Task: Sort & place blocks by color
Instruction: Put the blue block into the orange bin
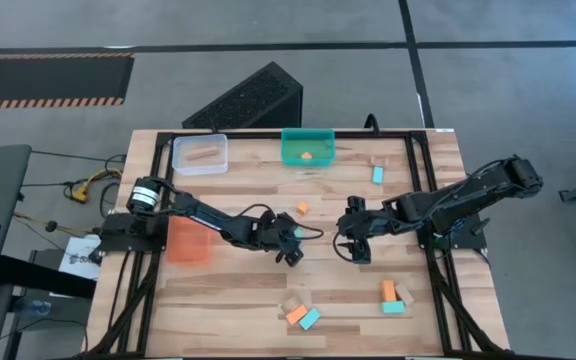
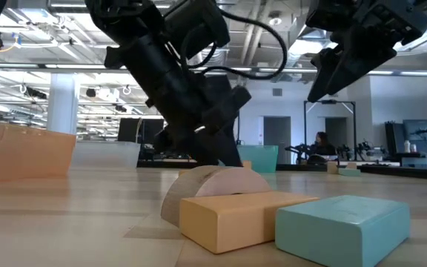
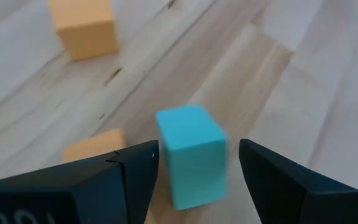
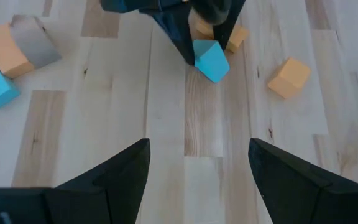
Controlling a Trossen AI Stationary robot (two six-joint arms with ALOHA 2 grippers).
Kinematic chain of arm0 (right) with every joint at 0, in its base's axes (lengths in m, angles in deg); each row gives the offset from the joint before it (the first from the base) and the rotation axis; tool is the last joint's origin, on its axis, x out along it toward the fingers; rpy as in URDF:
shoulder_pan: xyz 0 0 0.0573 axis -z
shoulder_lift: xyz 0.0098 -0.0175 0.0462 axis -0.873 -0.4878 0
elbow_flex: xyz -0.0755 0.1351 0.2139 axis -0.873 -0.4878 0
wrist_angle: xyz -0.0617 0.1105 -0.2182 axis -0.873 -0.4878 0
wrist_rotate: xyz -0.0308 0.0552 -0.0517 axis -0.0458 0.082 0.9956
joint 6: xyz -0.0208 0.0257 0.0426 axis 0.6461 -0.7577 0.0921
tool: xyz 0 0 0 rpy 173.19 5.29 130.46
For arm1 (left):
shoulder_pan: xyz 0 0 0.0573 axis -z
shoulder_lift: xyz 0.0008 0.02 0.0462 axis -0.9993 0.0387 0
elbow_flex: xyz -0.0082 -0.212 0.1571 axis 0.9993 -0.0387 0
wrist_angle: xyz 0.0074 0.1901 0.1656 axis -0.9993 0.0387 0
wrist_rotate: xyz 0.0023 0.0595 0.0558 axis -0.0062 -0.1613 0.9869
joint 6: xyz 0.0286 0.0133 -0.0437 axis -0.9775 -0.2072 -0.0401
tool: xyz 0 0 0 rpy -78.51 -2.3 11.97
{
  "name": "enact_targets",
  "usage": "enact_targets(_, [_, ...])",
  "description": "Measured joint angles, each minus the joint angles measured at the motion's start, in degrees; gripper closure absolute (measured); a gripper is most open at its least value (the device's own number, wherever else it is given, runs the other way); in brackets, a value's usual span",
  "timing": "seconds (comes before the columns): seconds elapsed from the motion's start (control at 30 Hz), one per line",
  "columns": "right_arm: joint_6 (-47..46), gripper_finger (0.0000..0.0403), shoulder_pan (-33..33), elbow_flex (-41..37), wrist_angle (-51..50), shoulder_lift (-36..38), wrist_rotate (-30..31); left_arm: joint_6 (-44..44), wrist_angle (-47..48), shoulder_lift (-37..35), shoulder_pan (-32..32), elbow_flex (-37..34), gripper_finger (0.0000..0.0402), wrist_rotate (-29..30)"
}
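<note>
Blocks lie all over the wooden counter. The left tool sits low near the middle of the counter. Its two fingers are spread apart, and a teal block stands between them. I cannot tell if the fingers touch it. An orange block lies a bit farther off, and another orange block peeks out just beside one finger.

The right tool hangs near the middle too, facing the left tool. Its fingers are spread wide and hold nothing. From its own camera, the teal block shows at the tips of the left tool.

Near the front edge of the counter sits a small bunch: a tan block, an orange block and a teal block, all touching or just beside each other. In the low view the tan one has a round top. More to the right side lie an orange block and a teal block, close together. One teal block lies beside a tan block near the back.

A teal bin at the back has a small orange piece in it. A clear bin stands beside it with a tan piece inside. An orange bin sits under the left arm.
</note>
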Motion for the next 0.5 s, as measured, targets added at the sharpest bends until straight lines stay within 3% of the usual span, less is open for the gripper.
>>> enact_targets(0.33, [-0.04, 0.0107, 0.00, 0.00, 0.31, 0.00, -0.01, -1.79, -1.31, 2.40, -0.02, 0.11, 0.0202, 0.34])
enact_targets(0.5, [-0.04, 0.0107, 0.04, 0.00, 0.42, 0.00, -0.02, -2.84, -1.35, 2.52, -0.13, 0.13, 0.0258, 0.22])
